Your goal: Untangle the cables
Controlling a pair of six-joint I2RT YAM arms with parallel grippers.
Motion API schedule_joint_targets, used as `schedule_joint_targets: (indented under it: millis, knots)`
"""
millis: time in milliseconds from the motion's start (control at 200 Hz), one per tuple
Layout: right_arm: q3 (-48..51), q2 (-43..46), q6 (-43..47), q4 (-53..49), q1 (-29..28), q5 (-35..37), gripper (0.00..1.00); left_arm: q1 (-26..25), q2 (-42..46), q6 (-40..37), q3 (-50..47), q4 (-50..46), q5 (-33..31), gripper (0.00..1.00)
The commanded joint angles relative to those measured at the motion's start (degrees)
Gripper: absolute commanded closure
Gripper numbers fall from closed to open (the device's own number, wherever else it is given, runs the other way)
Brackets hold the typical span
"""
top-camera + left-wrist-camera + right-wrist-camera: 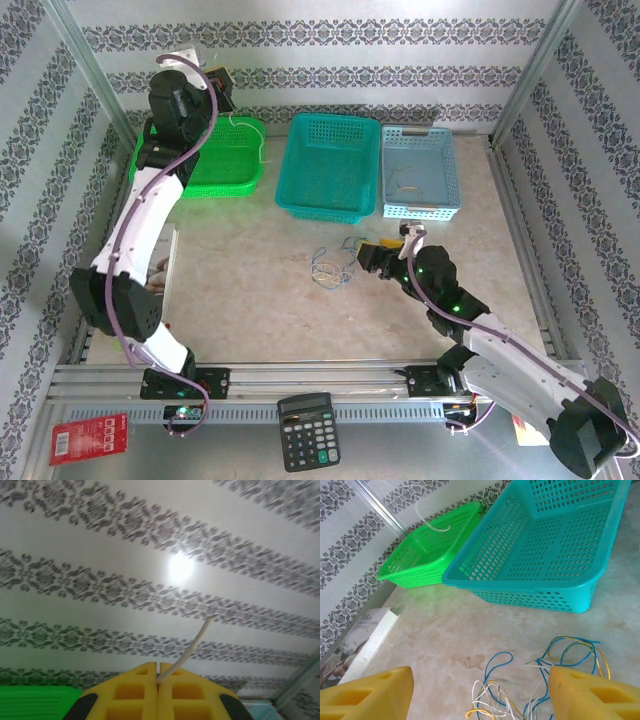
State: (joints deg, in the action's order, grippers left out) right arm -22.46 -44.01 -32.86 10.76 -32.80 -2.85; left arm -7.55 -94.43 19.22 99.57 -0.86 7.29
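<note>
Cables, thin looped wires in yellow, blue and whitish-grey, lie in a loose tangle near the middle of the pale marbled bench. The right gripper hangs low over the tangle's right part, its yellow foam jaws spread wide and holding nothing. Along the far edge sit a green plastic mesh basket, a teal one and a light-blue one. High above the green basket, the left gripper pinches one whitish wire.
</note>
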Motion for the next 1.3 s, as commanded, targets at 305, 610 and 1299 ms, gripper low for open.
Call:
schedule_joint_targets:
  millis: [305, 610, 1299]
  knots:
    - [-1.1, 4.0, 2.2, -8.6, 3.8, -3.7, 0.28, 4.5, -13.1, -5.5, 8.8, 1.4, -1.5, 1.00]
    - [-1.6, 7.3, 3.0, -12.5, 5.2, -4.4, 0.29, 5.8, -17.8, -8.3, -2.3, 0.2, -1.1, 1.00]
    - [-2.1, 15.8, 2.5, -18.8, 5.8, -4.3, 0.29, 5.4, -21.6, -3.0, -9.1, -13.9, 12.9, 0.93]
